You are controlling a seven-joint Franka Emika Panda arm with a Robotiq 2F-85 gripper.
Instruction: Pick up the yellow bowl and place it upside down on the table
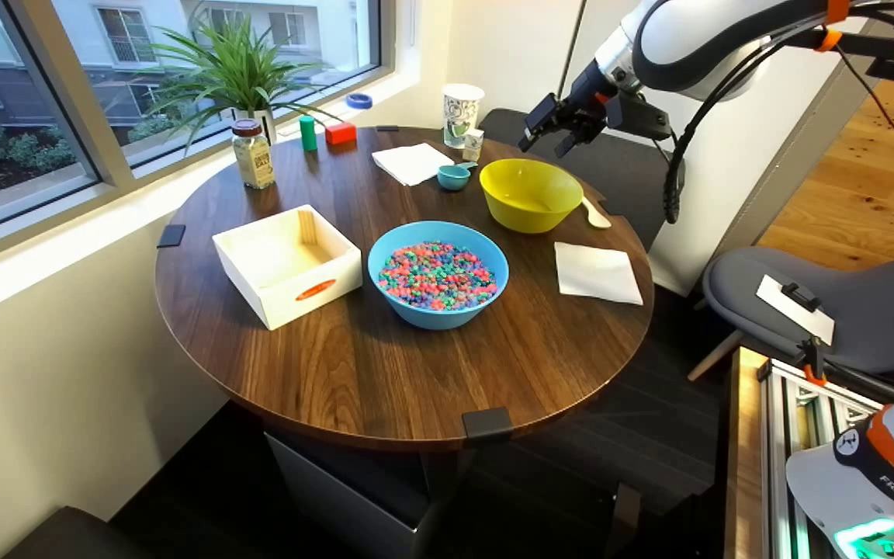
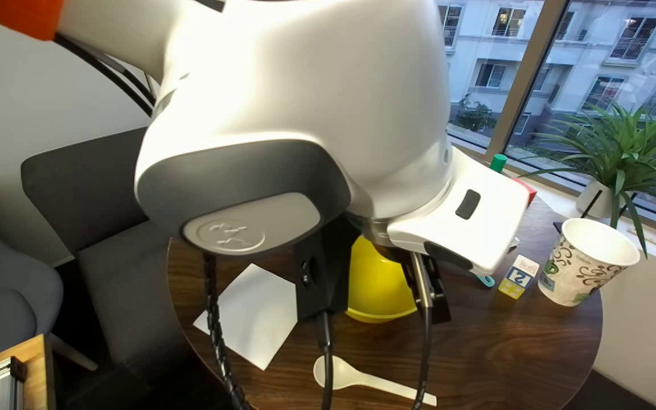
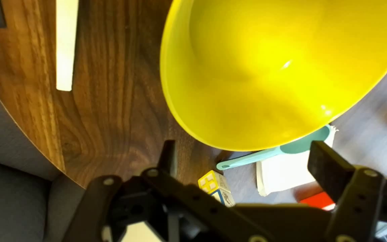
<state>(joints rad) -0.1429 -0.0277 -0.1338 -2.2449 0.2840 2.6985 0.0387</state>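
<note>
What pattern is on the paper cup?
Brown swirls with some green, on white; the paper cup shows best in an exterior view.

Near my matt gripper (image 1: 545,145), I observe remotely the yellow bowl (image 3: 270,72): smooth, glossy, apparently plastic (highlights visible on the inner surface). Lower than the gripper, the table (image 1: 385,373) presents smooth wood grain.

Interior of smooth bright-yellow round bowl (image 3: 264,80) is shown; dark-brown wood-grain table (image 3: 116,111) is partly hidden; black two-fingered gripper (image 3: 244,156) is spread.
</note>
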